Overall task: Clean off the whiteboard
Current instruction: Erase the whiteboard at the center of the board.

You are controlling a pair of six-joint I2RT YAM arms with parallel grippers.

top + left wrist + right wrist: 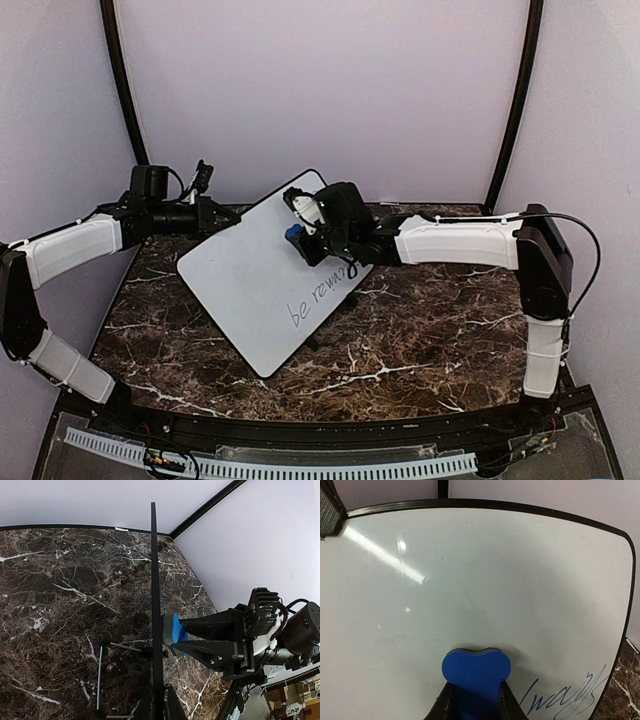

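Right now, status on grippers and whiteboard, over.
Left gripper shut on whiteboard edge. Right gripper shut on blue eraser, pressed to board. Some writing left. Nothing blocking.

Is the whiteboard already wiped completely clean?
No, dark handwriting shows on the whiteboard near its lower right edge.

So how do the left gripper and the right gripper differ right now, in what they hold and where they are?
The left gripper clamps the rim of the whiteboard; the right gripper clamps the blue eraser. The left gripper sits at the board's edge, while the right gripper faces its surface, pressing the eraser against it near the writing. Both are shut on something.
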